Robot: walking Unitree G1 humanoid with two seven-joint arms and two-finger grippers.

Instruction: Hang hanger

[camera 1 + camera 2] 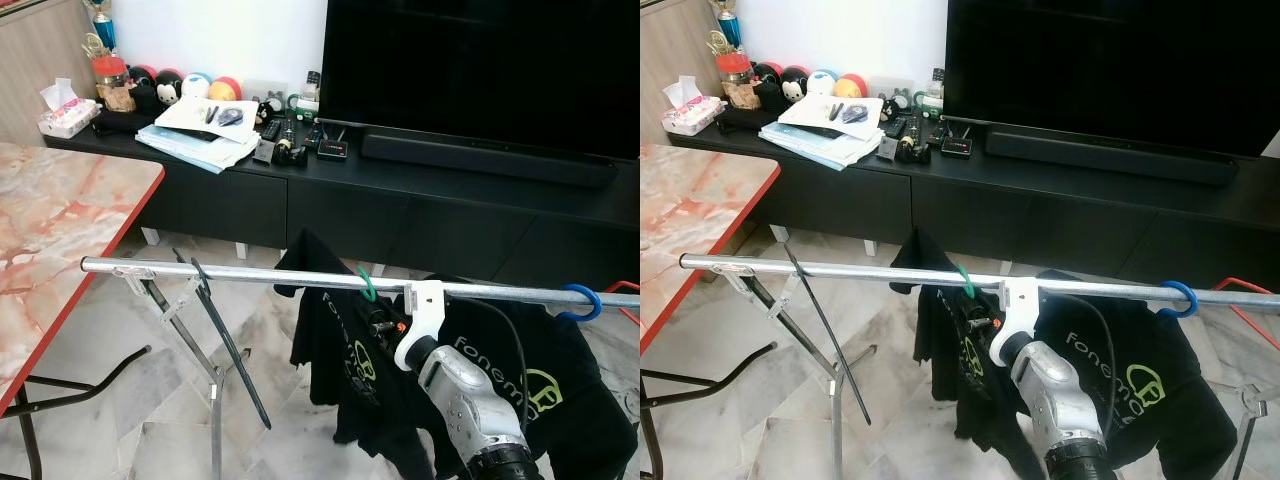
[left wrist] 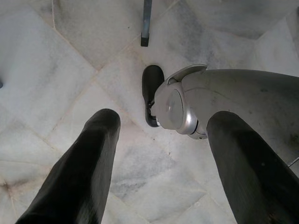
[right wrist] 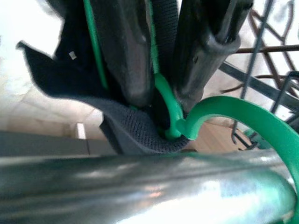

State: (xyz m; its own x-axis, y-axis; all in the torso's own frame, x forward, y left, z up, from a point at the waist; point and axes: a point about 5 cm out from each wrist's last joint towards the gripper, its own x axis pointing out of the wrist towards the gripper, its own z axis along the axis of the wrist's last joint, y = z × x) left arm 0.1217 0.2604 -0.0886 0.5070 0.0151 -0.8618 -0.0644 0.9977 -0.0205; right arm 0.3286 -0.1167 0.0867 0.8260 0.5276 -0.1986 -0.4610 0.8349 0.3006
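Observation:
A green hanger (image 1: pixel 367 285) carries a black T-shirt (image 1: pixel 325 350), and its hook curls over the metal rail (image 1: pixel 230 273) of a drying rack. My right gripper (image 1: pixel 383 322) reaches in almost level from the near side of the rail. In the right wrist view the right gripper (image 3: pixel 163 93) is shut on the green hanger's neck (image 3: pixel 166 100), just under the hook (image 3: pixel 233 112) and close to the rail (image 3: pixel 140 196). My left gripper (image 2: pixel 163 116) hangs idle and open above the marble floor, with nothing between its fingers.
A blue hanger (image 1: pixel 580 300) with a second black shirt (image 1: pixel 560 400) hangs further right on the rail. The rack's folding legs (image 1: pixel 215 380) stand to the left. A red-edged marble table (image 1: pixel 60 230) is at the left, and a black TV cabinet (image 1: pixel 400 200) lies behind.

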